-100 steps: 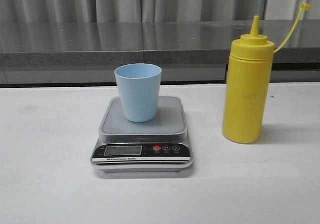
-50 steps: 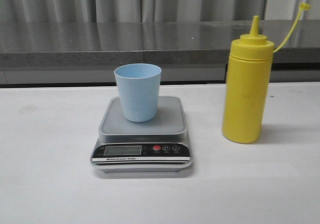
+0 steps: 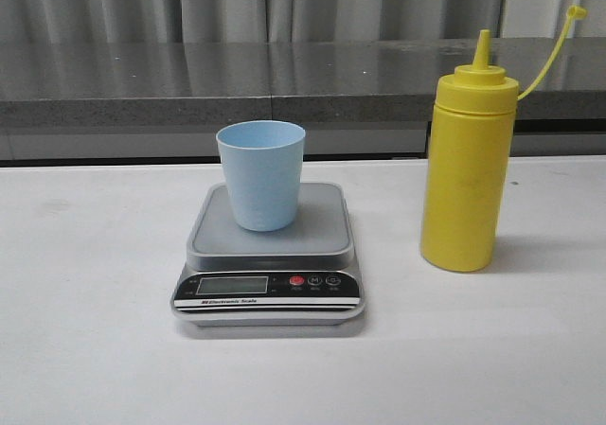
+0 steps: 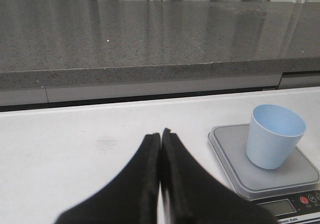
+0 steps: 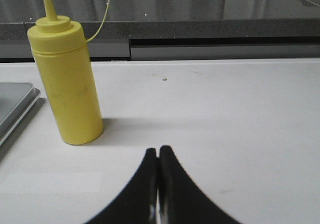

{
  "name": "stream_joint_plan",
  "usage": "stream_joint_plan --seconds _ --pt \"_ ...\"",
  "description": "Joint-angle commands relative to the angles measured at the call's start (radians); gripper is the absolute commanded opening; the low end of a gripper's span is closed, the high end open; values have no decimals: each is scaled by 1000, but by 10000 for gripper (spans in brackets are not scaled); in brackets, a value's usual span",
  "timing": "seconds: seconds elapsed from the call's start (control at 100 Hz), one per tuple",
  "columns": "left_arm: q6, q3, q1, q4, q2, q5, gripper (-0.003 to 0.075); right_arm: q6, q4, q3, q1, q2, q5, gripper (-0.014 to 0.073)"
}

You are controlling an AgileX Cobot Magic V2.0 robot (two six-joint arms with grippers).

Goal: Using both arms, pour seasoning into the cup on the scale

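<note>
**Cup on scale, bottle upright, both grippers clenched and empty**

On the white table (image 3: 85, 349) the scale (image 3: 270, 255) sits with the cup (image 3: 261, 174) standing upright on its platform, toward the platform's back. Its display, red button and black panel face the front camera; the display's reading is too small to make out. Beside the scale, on the right arm's side and apart from it, the bottle (image 3: 467, 165) stands upright, nozzle pointing up, its thin cap strap arching away to the side.

From the left wrist, the left gripper (image 4: 160, 134) has its black fingers pressed together at the tips, holding nothing. Scale (image 4: 280, 176) and cup (image 4: 274, 135) lie ahead of it and off toward the other arm, well clear of the fingertips.

From the right wrist, the right gripper (image 5: 158, 150) is likewise closed tight on nothing. Ahead of it and off toward the left arm stands the bottle (image 5: 65, 82), not touched; a corner of the scale (image 5: 15, 107) shows just beyond it. Neither gripper appears in the front view
</note>
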Motion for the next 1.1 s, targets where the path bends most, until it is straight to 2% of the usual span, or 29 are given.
stream_joint_plan --seconds 0.0,1.09 --pt "-8 -31 4 -6 6 -82 -20 0 -8 9 -6 -21 -134 -68" --pt "-8 -31 4 -6 6 -82 -20 0 -9 14 -6 -21 -127 -68"
